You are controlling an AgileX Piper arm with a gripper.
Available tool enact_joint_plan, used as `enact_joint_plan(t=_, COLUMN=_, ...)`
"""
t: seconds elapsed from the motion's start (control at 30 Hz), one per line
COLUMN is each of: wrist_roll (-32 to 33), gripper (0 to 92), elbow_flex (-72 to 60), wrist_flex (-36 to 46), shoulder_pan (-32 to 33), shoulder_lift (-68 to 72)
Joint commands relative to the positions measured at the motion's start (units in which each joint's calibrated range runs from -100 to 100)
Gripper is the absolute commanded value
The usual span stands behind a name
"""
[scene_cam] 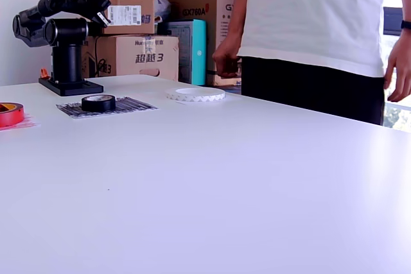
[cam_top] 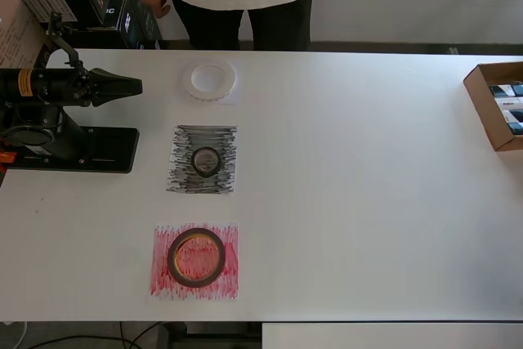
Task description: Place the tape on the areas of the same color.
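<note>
**All three rolls on matching sheets, arm folded back**

The wide white tape ring sits on the plain white paper sheet. The small dark grey-black tape ring rests mid black-scribbled sheet. The reddish-brown tape ring lies on the red-scribbled sheet. The black gripper is raised over the white table, fingers drawn together, holding nothing, well apart from every roll; the white ring is nearest its tip. A person in a white shirt stands at the far edge.

Smooth matt white bench; paper sheets; glossy, probably plastic, tape; brown cardboard box.
</note>
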Motion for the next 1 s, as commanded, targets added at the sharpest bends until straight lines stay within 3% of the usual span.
enact_joint_plan(t=0.0, wrist_roll=-0.1, gripper=0.0, elbow_flex=0.7, wrist_flex=1.2, shoulder_pan=-0.3, shoulder_lift=-0.2)
enact_joint_plan(t=0.97, wrist_roll=0.5, gripper=0.1, elbow_flex=0.7, wrist_flex=2.5, shoulder_pan=1.3, shoulder_lift=-0.1)
